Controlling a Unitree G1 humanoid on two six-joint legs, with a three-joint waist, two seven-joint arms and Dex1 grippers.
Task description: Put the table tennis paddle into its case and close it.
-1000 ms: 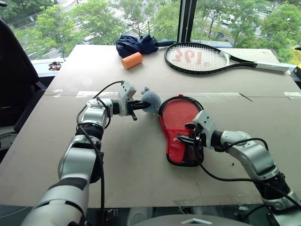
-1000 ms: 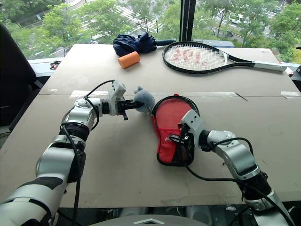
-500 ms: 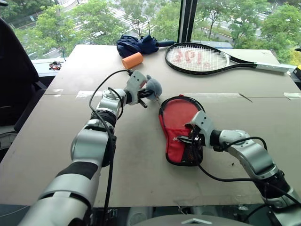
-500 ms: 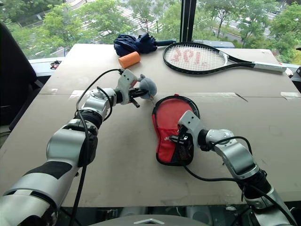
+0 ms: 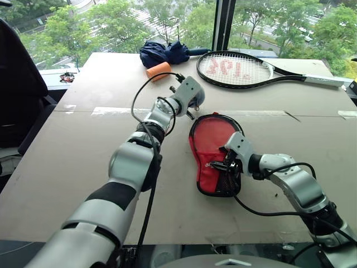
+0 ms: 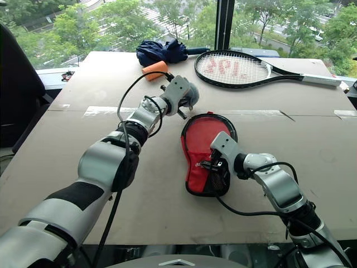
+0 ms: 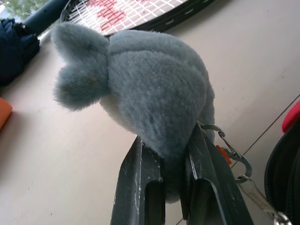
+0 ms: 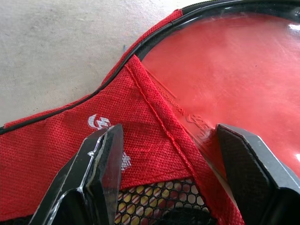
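Since the earlier frame your left gripper point(image 7: 173, 178) has swung right and away from you, carrying the fish charm point(image 7: 150, 89) to just beyond the case's point(image 5: 213, 151) rounded end. It is clamped shut on the grey-blue plush, hiding the charm's lower part. Your right gripper point(image 8: 178, 154) has not shifted: its fingers stand spread, pressing red mesh and clear plastic. The table tennis paddle point(image 8: 243, 75) shows red through that window; its handle shows in part through the black mesh. The case lies flat on the table point(image 5: 67, 167).
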